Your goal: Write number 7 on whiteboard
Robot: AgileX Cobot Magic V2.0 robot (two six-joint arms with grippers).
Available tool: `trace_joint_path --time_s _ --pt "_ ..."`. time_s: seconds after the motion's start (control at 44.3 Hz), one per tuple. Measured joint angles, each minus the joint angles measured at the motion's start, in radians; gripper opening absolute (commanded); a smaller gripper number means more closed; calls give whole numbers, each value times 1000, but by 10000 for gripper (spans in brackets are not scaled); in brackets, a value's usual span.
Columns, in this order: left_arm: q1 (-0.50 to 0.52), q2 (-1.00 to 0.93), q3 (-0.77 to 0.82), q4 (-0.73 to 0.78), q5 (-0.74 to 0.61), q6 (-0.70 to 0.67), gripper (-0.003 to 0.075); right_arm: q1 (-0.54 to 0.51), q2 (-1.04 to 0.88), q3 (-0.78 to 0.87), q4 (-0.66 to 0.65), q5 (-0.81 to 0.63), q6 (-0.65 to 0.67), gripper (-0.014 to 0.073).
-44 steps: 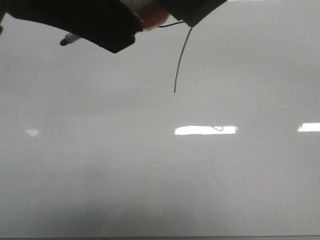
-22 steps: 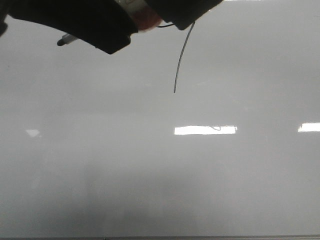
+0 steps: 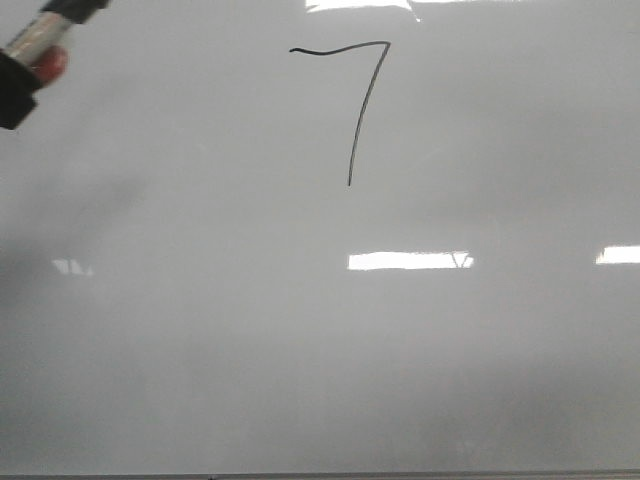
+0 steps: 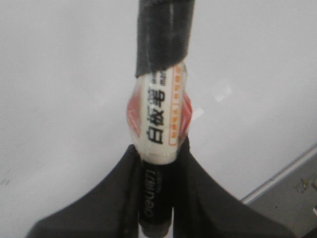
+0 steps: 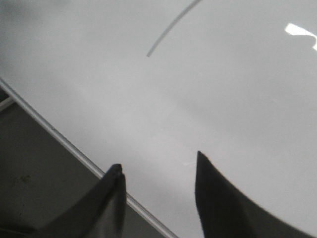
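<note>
Black 7 on whiteboard | left tool clamps "deli" marker | right tool agape, empty

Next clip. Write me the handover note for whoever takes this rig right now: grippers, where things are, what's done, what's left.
Left gripper: shut on the marker, off at the far left of the front view, away from the writing.
Right gripper: open, holding nothing, over the near edge of the whiteboard.
The number 7: drawn in the upper middle of the board, with a wavy top bar and a long slanted stem, fully visible.
Done: the 7 looks complete.
Left: probably only parking the marker; no stroke seems missing.
</note>
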Motion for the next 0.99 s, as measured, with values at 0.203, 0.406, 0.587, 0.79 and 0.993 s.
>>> trace_joint_path --time_s 0.203,0.406,0.587,0.79,0.993 --pt "251 -17 90 -36 -111 -121 -20 -152 -231 156 0 -53 122 -52" --pt "405 50 159 -78 -296 -144 -20 -172 -325 205 0 -70 139 -67" --pt "427 193 162 -89 -529 -146 -20 -172 -327 205 0 -73 144 -67" --pt "427 327 162 -89 -661 -146 -20 -172 -327 205 0 -73 144 -67" --pt "427 371 162 -89 -714 -146 35 -172 -327 205 0 -73 144 -67"
